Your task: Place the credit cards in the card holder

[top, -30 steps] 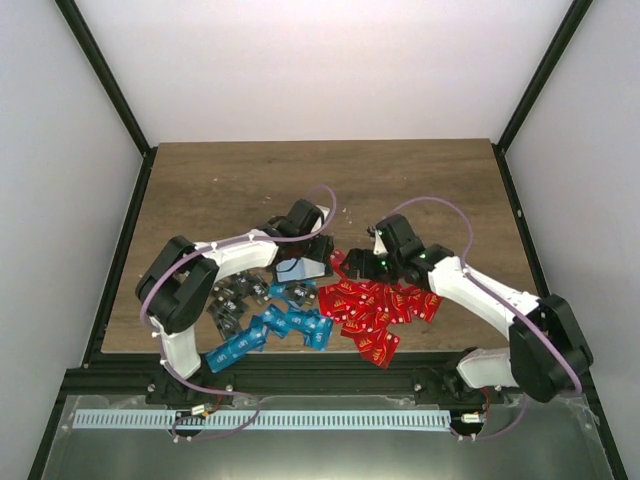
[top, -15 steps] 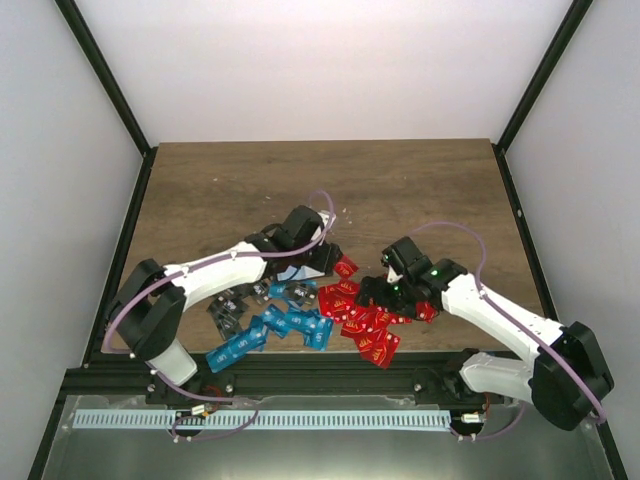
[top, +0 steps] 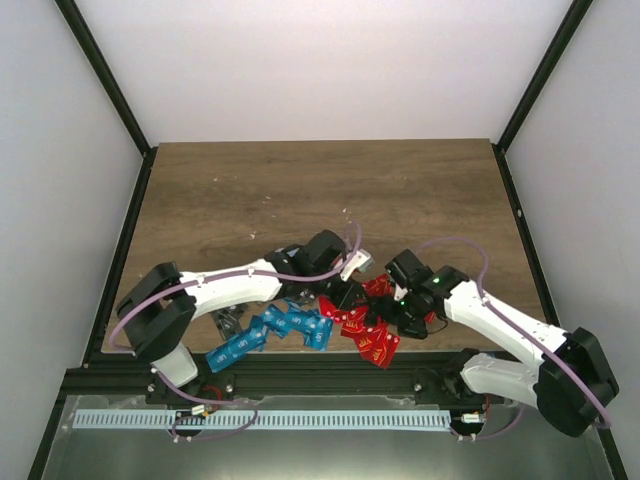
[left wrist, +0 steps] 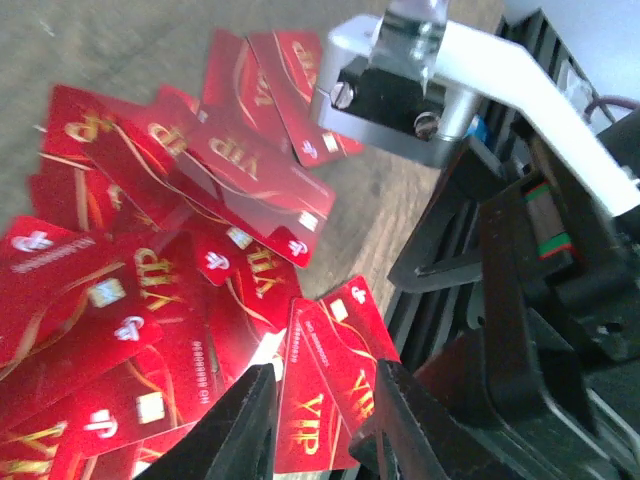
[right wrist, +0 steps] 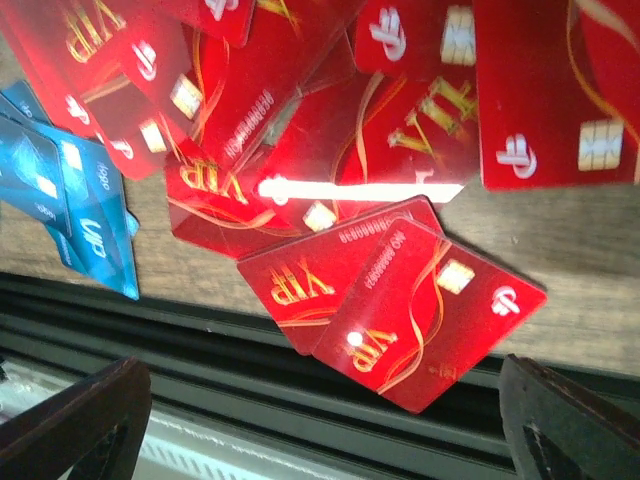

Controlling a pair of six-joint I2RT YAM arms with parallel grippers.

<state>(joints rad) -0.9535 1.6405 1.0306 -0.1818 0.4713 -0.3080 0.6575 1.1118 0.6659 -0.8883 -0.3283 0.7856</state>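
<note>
The red cards (top: 362, 322) lie in a loose pile near the table's front edge, and fill the left wrist view (left wrist: 150, 300) and the right wrist view (right wrist: 330, 150). The blue cards (top: 282, 328) trail left of them and show in the right wrist view (right wrist: 70, 190). A few dark grey cards (top: 228, 320) peek out under my left arm. My left gripper (top: 348, 292) (left wrist: 315, 430) is mostly closed and empty, just above the red pile. My right gripper (top: 400, 315) (right wrist: 320, 425) is wide open and empty over the pile's front cards. The card holder is hidden.
Two red cards (right wrist: 400, 310) overhang the table's front edge above the black rail (right wrist: 250, 370). My right arm's wrist (left wrist: 440, 90) is close in front of my left gripper. Bare wood (top: 320, 190) lies behind both arms.
My left gripper has swung right, from the spot where the holder lay to over the red pile. My right gripper has pulled back toward the front edge and lowered over the red cards.
</note>
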